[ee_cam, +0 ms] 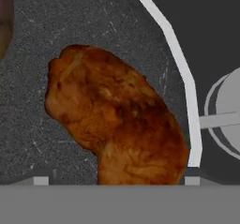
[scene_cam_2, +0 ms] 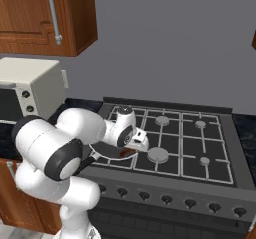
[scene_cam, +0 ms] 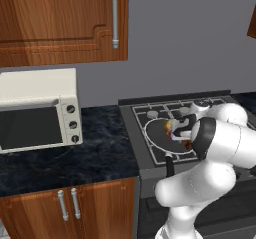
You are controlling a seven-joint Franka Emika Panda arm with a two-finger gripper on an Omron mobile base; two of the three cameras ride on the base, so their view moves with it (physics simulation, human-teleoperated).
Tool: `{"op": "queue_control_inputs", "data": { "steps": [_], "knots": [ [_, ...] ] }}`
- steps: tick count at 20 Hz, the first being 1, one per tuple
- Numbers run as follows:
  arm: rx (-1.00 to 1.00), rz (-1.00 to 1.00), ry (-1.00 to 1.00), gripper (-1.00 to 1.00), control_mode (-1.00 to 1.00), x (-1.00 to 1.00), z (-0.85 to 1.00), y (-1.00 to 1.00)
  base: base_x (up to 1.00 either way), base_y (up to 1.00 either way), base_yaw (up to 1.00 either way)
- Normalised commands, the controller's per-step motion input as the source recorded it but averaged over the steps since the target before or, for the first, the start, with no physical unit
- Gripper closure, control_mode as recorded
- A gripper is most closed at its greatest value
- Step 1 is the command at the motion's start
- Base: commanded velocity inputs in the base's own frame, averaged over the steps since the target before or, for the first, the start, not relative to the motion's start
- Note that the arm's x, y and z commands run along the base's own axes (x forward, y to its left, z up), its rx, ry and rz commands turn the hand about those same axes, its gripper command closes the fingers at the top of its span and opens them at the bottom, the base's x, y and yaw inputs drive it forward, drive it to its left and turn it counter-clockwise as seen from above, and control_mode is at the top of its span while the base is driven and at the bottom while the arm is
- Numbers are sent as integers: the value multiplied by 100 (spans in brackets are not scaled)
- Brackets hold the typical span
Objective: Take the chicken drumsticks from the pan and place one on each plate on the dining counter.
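Jaws spread wide, low over the pan point(scene_cam: 159, 133) on the stove in the left view. Right view: gripper point(scene_cam_2: 131, 144) hides the meat. Hand view: reddish drumstick point(ee_cam: 112, 120) lies in the pan near its rim; closing off-centre could push it away.

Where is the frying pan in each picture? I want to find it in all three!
Left base view: the pan sits on the stove's front left burner, right of centre, partly behind the white arm.
Right base view: the pan's pale rim peeks out under the arm, left of centre.
Hand view: the pan's grey floor lies under the reddish-brown drumstick.
Shared landmark: the pan's pale rim.
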Motion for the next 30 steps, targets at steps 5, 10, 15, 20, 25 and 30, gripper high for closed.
{"op": "queue_control_inputs", "data": {
  "steps": [5, 10, 15, 20, 25, 30],
  "knots": [
    [-4, 0, -3, -100, -100, 24, -72, -9, 0, 0, 0],
    [-6, 0, -4, 100, -100, 28, -55, 0, 0, 0, 0],
    [-1, 0, -15, 100, -100, 10, -67, 0, 0, 0, 0],
    [0, -2, -49, 100, -100, -27, -3, 2, 0, 0, 0],
    [0, 0, -34, 100, -100, -60, 65, 13, 0, 0, 0],
    [0, 8, -13, 100, -100, -88, 100, 7, 0, 0, 0]
  ]
}}
